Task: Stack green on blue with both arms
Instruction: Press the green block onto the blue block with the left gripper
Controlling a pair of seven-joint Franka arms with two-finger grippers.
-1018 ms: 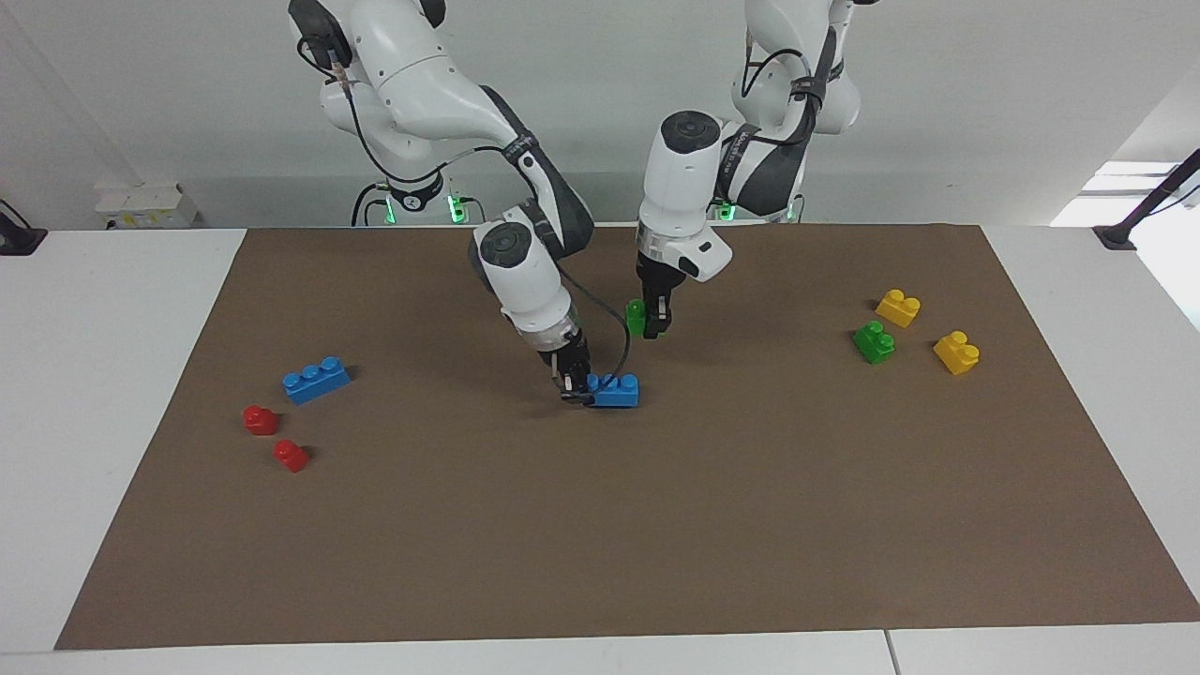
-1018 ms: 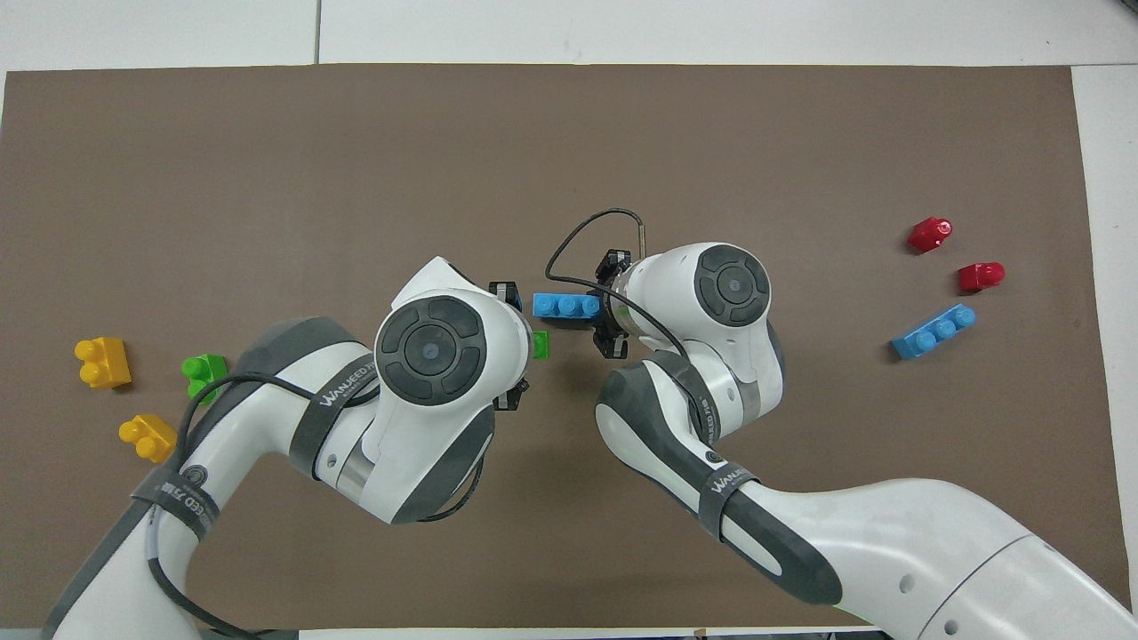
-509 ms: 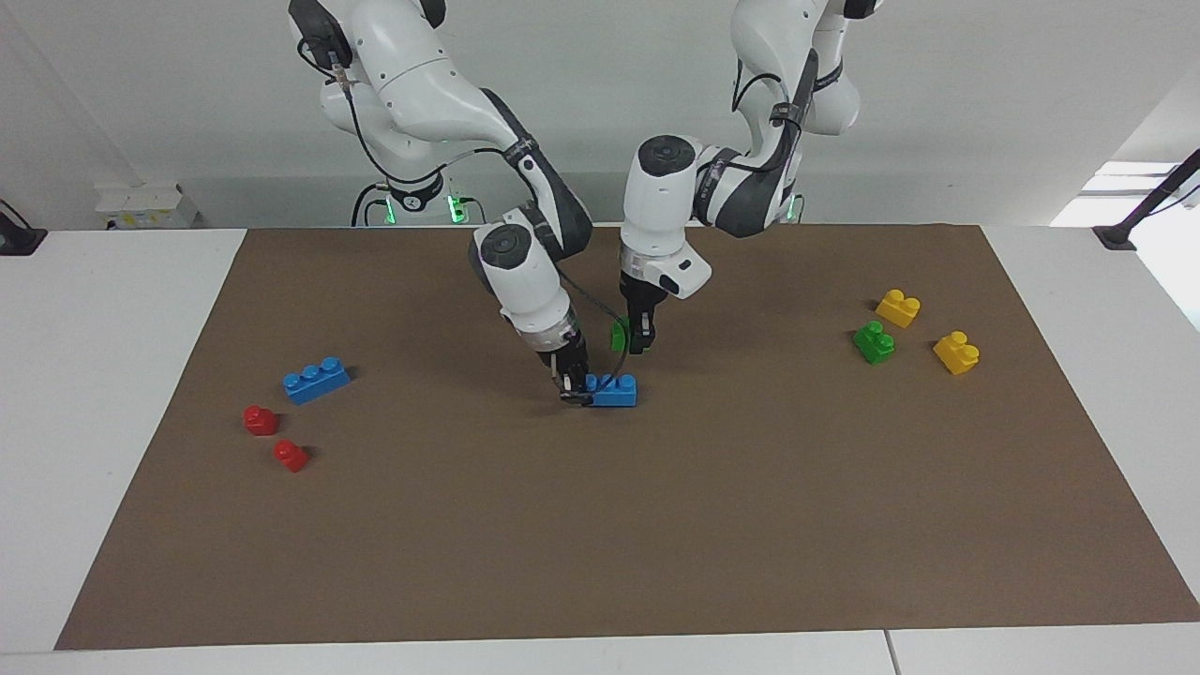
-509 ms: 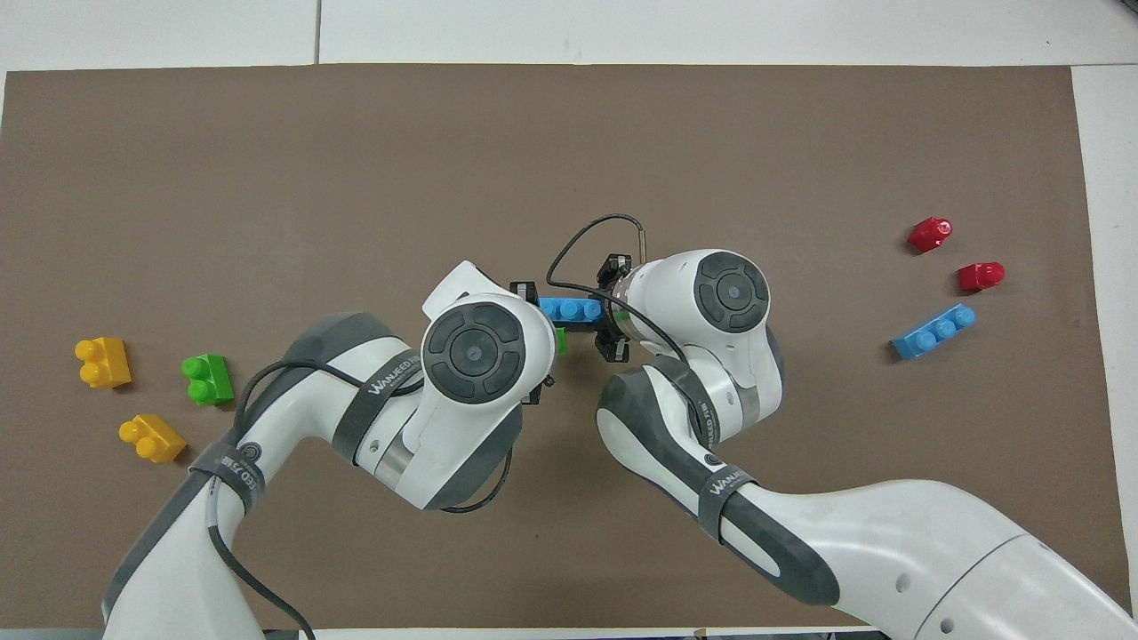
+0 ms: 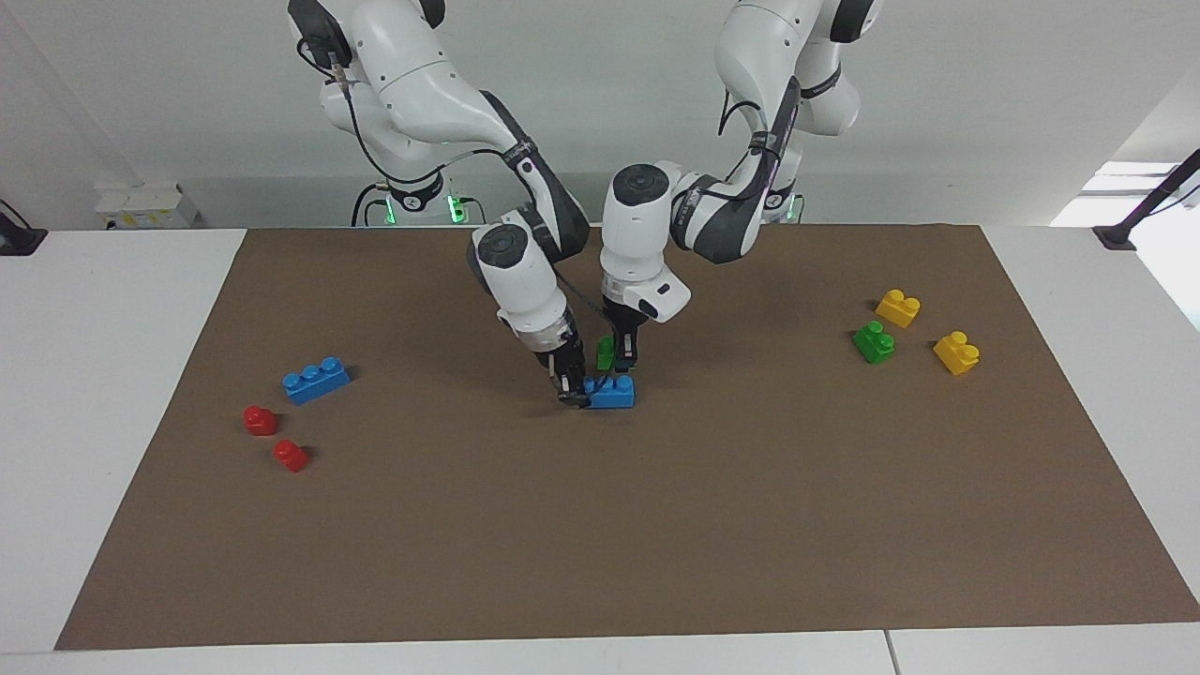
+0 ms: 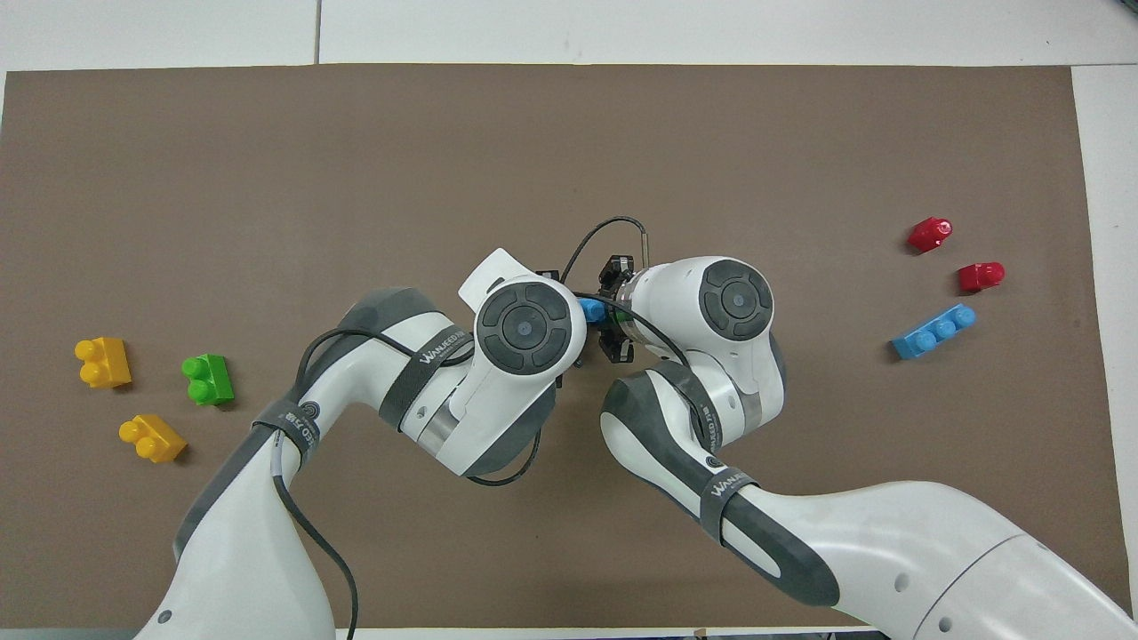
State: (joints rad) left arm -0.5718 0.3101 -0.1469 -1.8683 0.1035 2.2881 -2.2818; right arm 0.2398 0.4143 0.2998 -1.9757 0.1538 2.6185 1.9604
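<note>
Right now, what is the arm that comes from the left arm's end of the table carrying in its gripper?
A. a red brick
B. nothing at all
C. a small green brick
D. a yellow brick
C: the left gripper is shut on a small green brick, held just above the blue brick that the right gripper pins to the mat.

A blue 3-stud brick [image 5: 611, 392] lies flat at the mat's centre. A small green brick [image 5: 605, 353], tilted, is held just above it, at 12 o'clock in the facing view.
</note>
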